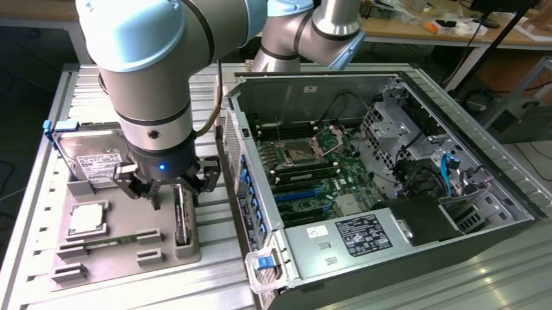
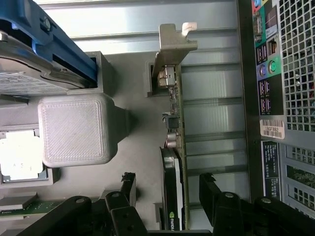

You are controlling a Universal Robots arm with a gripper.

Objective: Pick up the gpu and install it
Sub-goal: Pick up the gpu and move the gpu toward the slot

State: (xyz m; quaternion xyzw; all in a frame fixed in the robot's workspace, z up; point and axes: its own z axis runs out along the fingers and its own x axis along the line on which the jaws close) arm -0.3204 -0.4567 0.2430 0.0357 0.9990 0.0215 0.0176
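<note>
The gpu (image 1: 182, 225) stands on its long edge in a slot of the grey fixture tray (image 1: 129, 259), to the exterior view's left of the open computer case (image 1: 379, 213). In the wrist view the gpu (image 2: 175, 142) shows edge-on, with its pale metal bracket (image 2: 172, 45) at the far end and a black fan face near the fingers. My gripper (image 1: 172, 199) hangs over the card's upper end. The gripper (image 2: 170, 194) is open, one black finger (image 2: 129, 189) on each side of the card, with a gap on both sides. Nothing is held.
On the same tray lie a silver hard drive (image 1: 95, 161) in a blue frame, a processor (image 1: 86, 218) and a green memory stick (image 1: 103, 242). The case's motherboard (image 1: 311, 171) lies exposed with blue slots (image 1: 298, 194). The case's rear wall (image 2: 285, 73) stands close beside the card.
</note>
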